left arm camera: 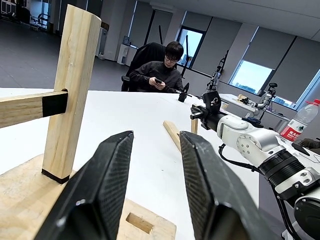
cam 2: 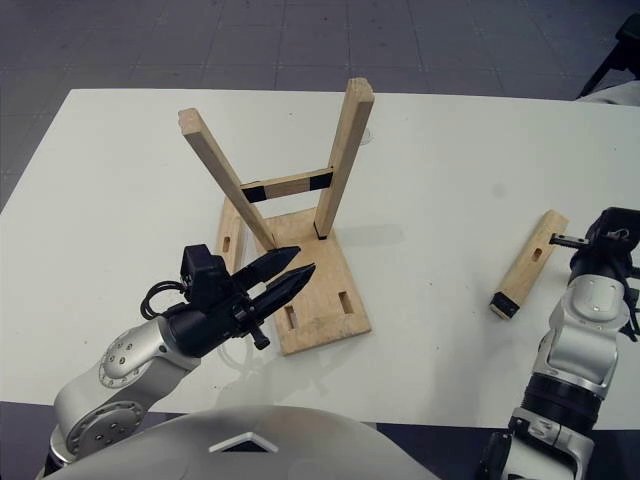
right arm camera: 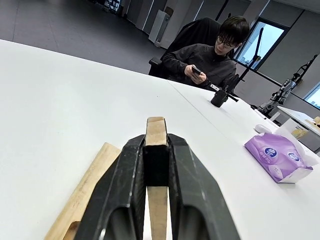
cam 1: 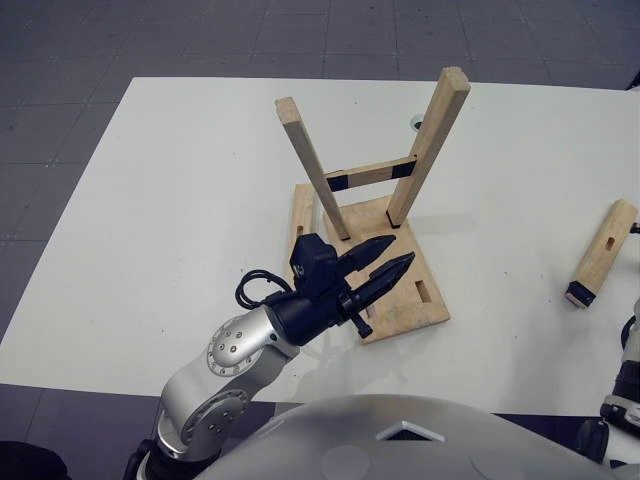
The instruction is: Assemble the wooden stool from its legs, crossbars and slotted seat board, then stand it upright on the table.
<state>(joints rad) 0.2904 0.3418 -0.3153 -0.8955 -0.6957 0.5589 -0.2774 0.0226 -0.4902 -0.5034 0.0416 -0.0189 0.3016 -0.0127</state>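
Observation:
The slotted seat board [cam 1: 402, 312] lies flat on the white table. Two legs [cam 1: 312, 165] [cam 1: 430, 140] stand in its far slots, joined by a crossbar [cam 1: 370, 175] with black ends. A third leg [cam 1: 300, 215] lies flat against the board's left edge. My left gripper [cam 1: 402, 250] hovers open over the board's near half with nothing between its fingers [left arm camera: 107, 185]. A fourth leg [cam 2: 530, 262] lies loose on the right. Just beyond it, my right gripper [right arm camera: 156, 142] is shut on a thin crossbar [right arm camera: 156, 127] with a black end, above that leg [right arm camera: 85, 192].
A purple tissue pack [right arm camera: 277, 155] lies farther along the table past the right gripper. A small white round mark [cam 1: 417, 122] sits behind the standing legs. The table's left part [cam 1: 150, 200] is bare, and its near edge runs close to both arms.

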